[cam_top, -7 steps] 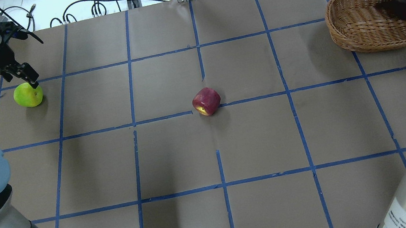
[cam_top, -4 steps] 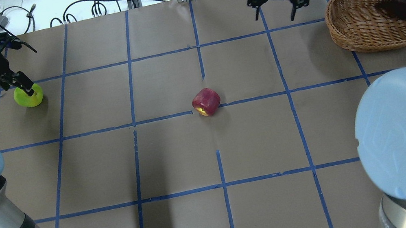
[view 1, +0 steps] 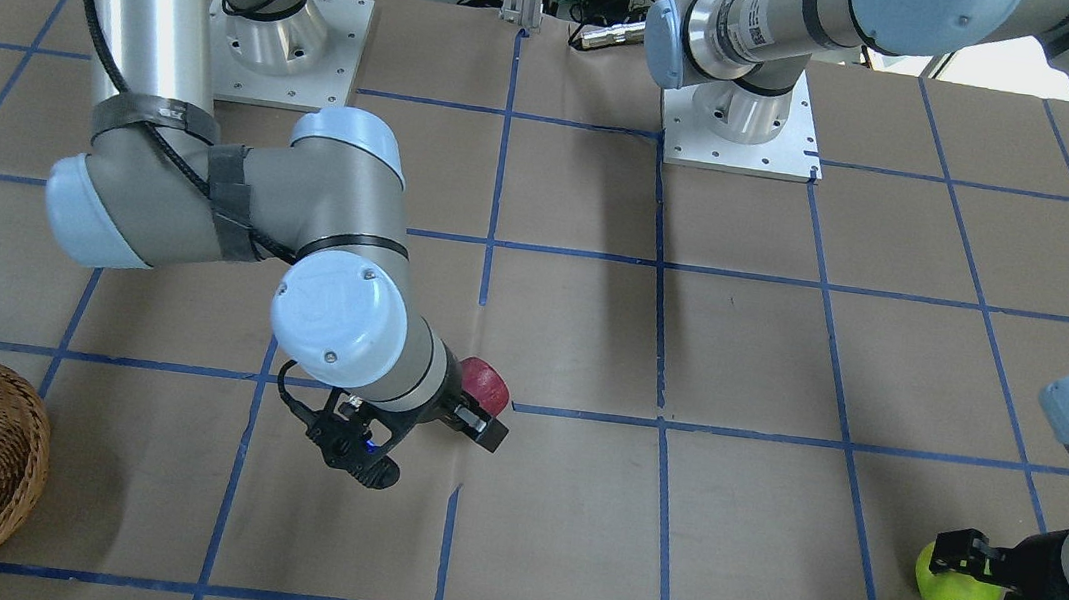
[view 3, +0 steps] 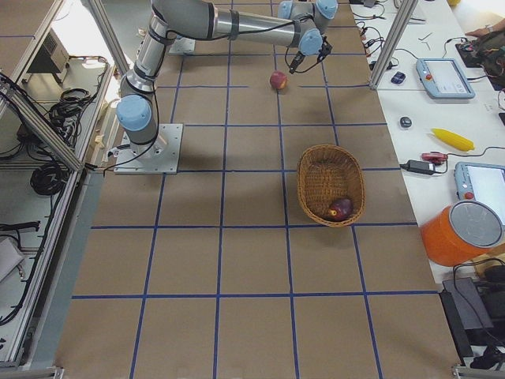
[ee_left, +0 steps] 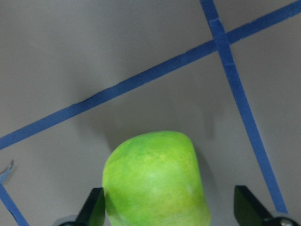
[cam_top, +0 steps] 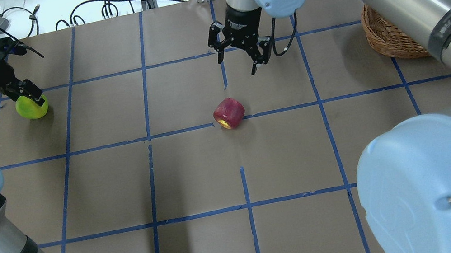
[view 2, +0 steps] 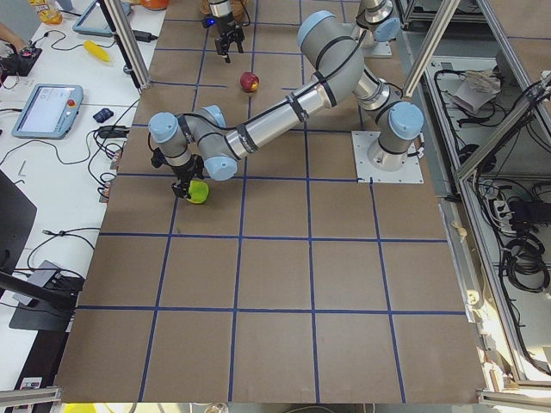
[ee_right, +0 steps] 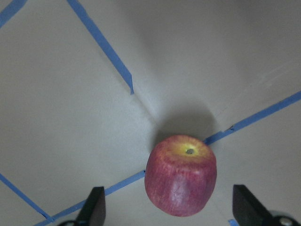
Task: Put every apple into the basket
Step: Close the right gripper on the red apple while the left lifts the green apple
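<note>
Two claws spread: left claw point(ee_left: 167, 209) straddles green apple point(ee_left: 155, 179), right claw point(cam_top: 236, 66) near red apple point(cam_top: 229, 112) (basket point(cam_top: 390, 41) half-hidden).

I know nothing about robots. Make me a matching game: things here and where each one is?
1 green apple
2 red apple
3 dark apple
4 right gripper

A in the basket
B free at the table's middle
C open, hovering near the red apple
D between the open left gripper's fingers

Pairs: 1-D, 2-B, 3-A, 4-C
</note>
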`<control>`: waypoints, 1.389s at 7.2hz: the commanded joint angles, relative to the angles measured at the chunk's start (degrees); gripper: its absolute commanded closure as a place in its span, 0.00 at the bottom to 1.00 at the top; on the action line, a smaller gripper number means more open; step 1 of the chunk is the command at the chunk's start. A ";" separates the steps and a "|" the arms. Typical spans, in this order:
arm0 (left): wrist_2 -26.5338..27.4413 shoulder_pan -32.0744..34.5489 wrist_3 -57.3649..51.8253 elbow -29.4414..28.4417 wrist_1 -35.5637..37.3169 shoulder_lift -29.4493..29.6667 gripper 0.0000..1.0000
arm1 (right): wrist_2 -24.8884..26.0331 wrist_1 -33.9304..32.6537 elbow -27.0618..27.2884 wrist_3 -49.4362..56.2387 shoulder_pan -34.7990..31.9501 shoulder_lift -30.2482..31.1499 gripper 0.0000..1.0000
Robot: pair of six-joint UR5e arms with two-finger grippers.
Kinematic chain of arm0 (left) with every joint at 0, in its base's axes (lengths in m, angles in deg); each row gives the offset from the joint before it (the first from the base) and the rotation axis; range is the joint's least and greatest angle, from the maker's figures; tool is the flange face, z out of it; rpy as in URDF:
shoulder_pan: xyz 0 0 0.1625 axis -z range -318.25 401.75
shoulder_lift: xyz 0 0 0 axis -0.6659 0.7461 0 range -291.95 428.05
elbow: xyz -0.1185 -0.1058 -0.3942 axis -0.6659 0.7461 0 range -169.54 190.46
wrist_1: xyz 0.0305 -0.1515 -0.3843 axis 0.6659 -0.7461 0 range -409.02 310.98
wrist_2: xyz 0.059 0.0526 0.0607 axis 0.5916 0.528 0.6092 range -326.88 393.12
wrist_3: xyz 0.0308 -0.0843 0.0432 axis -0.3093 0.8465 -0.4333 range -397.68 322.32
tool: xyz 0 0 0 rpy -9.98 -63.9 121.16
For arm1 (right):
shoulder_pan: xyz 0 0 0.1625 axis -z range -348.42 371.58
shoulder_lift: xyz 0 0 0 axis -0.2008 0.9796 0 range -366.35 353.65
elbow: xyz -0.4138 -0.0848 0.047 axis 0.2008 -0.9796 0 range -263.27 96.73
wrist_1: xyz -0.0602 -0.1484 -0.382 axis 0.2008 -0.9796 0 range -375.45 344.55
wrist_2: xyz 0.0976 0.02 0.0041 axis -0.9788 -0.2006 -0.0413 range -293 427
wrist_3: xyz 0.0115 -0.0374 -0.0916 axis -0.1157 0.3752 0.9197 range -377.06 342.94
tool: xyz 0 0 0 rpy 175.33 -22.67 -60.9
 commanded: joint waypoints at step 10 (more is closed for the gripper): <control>-1.26 10.94 32.06 2.69 -18.84 -7.59 0.67 | 2.44 -7.88 9.08 -1.76 -2.16 -2.22 0.99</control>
